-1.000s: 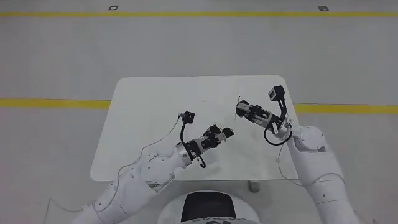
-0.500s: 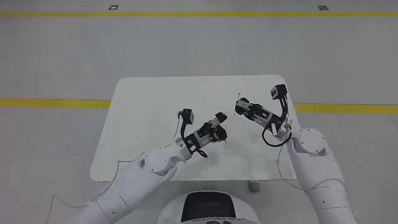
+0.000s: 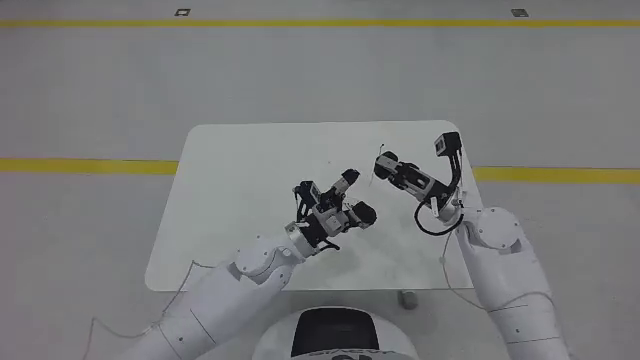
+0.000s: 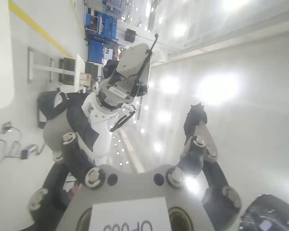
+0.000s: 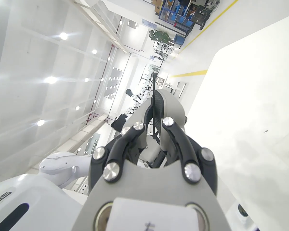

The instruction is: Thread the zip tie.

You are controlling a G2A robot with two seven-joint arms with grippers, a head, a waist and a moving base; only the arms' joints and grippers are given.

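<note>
Black and thin, the zip tie is grasped by the right end effector, whose two fingers are pressed together on the strap. One part of the strap sticks out beyond the fingertips, and another part runs back between the fingers toward the wrist. In the top view this end effector is above the right half of the white worktop, lifted from the surface, and the free end of the zip tie points toward the far edge of the worktop. This end is too small to say which end of the tie it is.

The left end effector is released, with its fingers spread wide. It hangs over the middle of the worktop, near the right end effector but apart from it, and its opening is turned toward it. In the left wrist view the dark fingertips stand far from each other. Farther off between them is the right end effector, with the zip tie lying across its grey finger. The zip tie is apart from the left end effector
</note>
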